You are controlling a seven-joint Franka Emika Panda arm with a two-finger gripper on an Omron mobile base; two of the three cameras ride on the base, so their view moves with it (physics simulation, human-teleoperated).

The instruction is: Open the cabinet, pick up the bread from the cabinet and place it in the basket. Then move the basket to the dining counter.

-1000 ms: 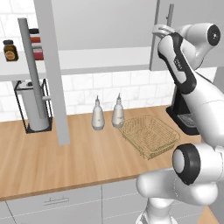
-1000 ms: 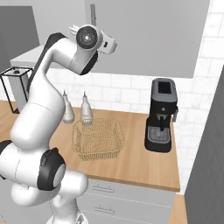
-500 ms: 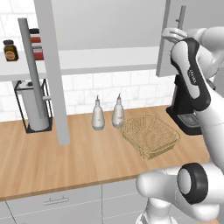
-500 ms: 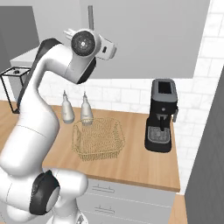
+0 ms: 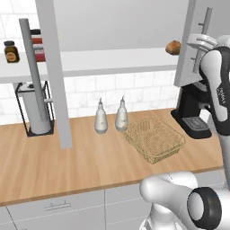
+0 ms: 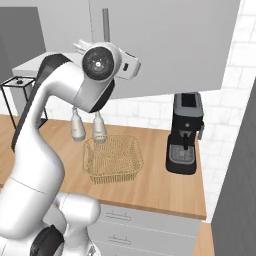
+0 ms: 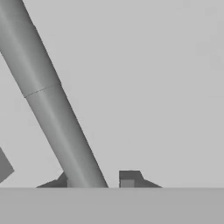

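Door-opening is the step in hand: the grey flat-fronted wall cabinet [image 5: 188, 49] has its right door swung partway out, and the two-finger pincer [image 7: 98, 179] sits at that door's long vertical grey bar handle [image 7: 52, 100]. In the hand view the bar runs slantwise down between the two dark fingertips [image 7: 129, 177], one on each side, so the pincer straddles the handle; whether it is pinching the bar or merely spread around it I cannot tell.

Behind the door's edge, the small round golden-brown bread [image 5: 173, 47] rests on the cabinet's pale inner shelf [image 5: 112, 60], near its right end. The shallow tan open-weave basket [image 5: 155, 139] stands on the wood tabletop [image 5: 67, 166] below, between two pale bottles [image 5: 110, 117] and a black coffee machine [image 5: 195, 110], and looks empty.

To do this well, the pull should follow the door's arc around its hinge rather than a straight line, with the wrist turning as the door swings so the bar does not slip out between the fingertips. The door probably needs to go wide enough to give the arm a free path to the bread. Releasing cleanly and backing off before reaching in would avoid knocking the door back.
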